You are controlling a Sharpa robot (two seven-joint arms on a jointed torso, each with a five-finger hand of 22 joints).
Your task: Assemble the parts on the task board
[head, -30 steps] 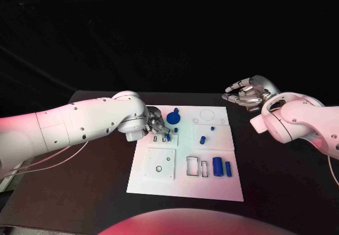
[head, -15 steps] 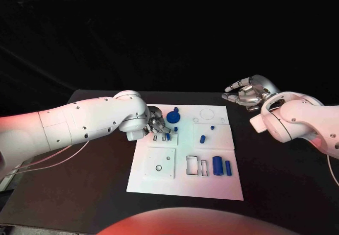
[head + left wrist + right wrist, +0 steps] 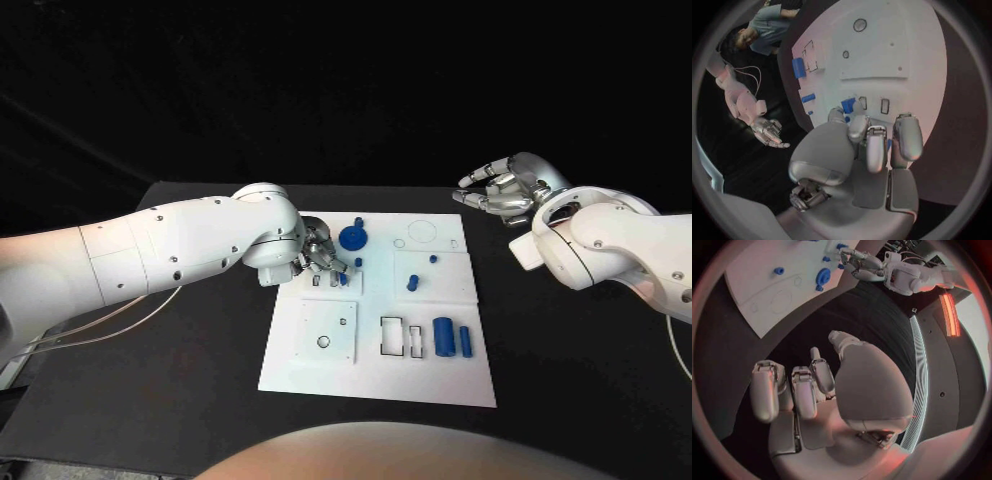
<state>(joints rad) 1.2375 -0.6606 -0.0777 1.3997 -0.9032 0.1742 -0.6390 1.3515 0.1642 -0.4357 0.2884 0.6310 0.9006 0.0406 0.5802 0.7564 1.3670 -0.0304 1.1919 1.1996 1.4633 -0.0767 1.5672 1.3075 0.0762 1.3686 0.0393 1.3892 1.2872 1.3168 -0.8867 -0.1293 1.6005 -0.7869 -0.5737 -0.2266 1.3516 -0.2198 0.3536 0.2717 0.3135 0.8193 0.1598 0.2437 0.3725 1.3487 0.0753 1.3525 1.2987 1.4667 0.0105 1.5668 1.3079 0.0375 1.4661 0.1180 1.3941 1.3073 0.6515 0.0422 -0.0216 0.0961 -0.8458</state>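
Observation:
The white task board lies in the middle of the black table. My left hand hovers over its far left part, where thumb and fingers pinch a small blue part just above two narrow slots. A blue round part sits just beyond that hand. Other blue parts lie on the board: a peg, a short piece, a thick cylinder and a thin bar. My right hand hangs off the board's far right corner, fingers loosely bent and apart, holding nothing.
Black table surrounds the board on all sides. The near left of the board carries a raised white square plate with a small hole, and outlined rectangular recesses beside it. A drawn circle marks the far right corner.
My left hand has crept slightly across the far left of the board with the small blue part. The right hand has stayed in place.

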